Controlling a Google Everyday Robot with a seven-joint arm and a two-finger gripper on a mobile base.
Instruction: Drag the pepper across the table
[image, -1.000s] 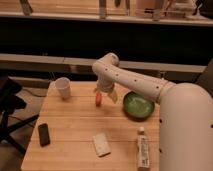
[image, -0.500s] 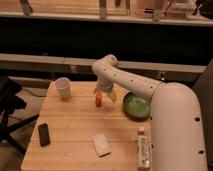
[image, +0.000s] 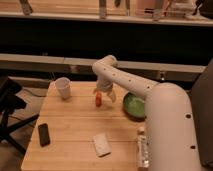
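Moved: big white arm link (image: 170, 120) has swung left over the last second and now covers more of the table's right side. Gripper and pepper sit almost where they were.
Gripper: gripper (image: 104, 94) hangs low over the far-middle part of the table (image: 75, 117), at the end of the perforated forearm.
Claw state: it is wide open and has hold of nothing.
Pepper: pepper (image: 98, 100) is red-orange and roughly upright on the boards, right under the gripper on its cup side. Contact cannot be told.
Green bowl: green bowl (image: 133, 105) is just beyond the gripper on the other side, partly hidden by the arm link.
White cup: white cup (image: 63, 88) stands upright at the far-left corner, apart from the pepper.
Black slab: black slab (image: 44, 134) lies flat, near-left.
White pad: white pad (image: 101, 145) lies flat and askew, near-middle.
Bottle: bottle (image: 143, 151) lies along the near-right edge — close against the arm link.
Background: pale bench (image: 50, 60) runs behind the table; dark chair (image: 9, 97) at left.
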